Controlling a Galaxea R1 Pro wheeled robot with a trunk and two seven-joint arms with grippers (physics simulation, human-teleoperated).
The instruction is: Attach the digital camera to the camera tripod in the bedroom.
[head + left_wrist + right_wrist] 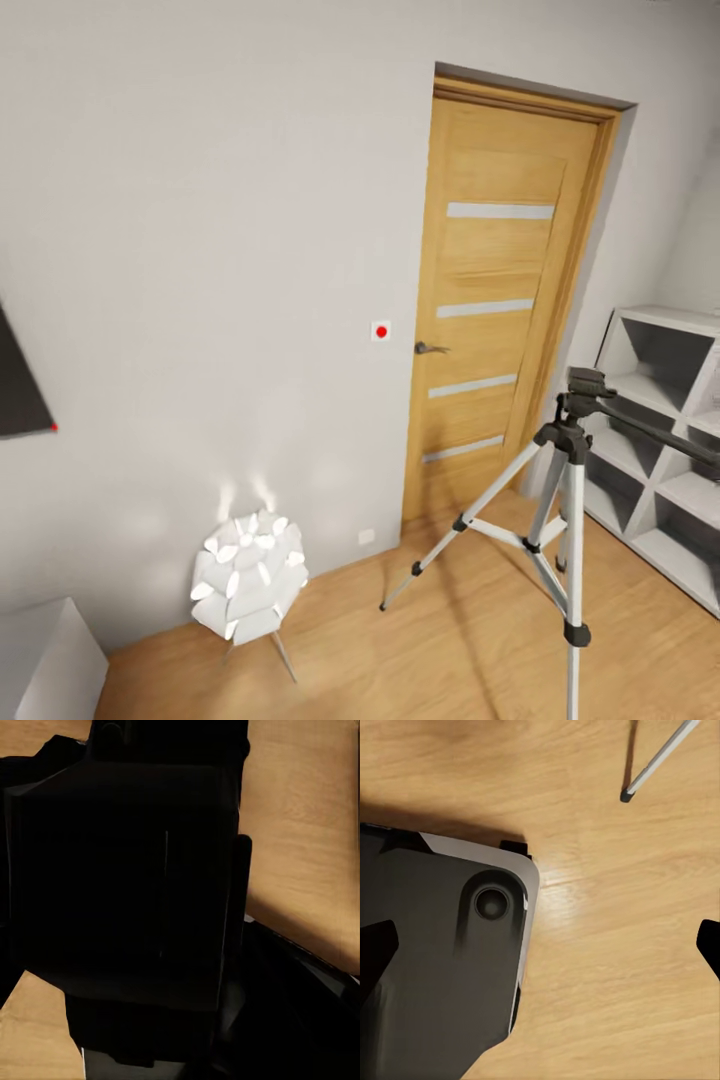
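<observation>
The camera tripod (565,500) stands on the wood floor (450,640) at my right, before the door (500,300) and white shelf (660,440). It looks light and tippy, so I judge I should steady its black head, not the thin legs. I see my right fingers (709,945) spread wide and empty; my left fingers I cannot tell, and I read no writing anywhere.

The robot's base (442,960) is dark grey, pale-edged, with a round recessed fitting.
</observation>
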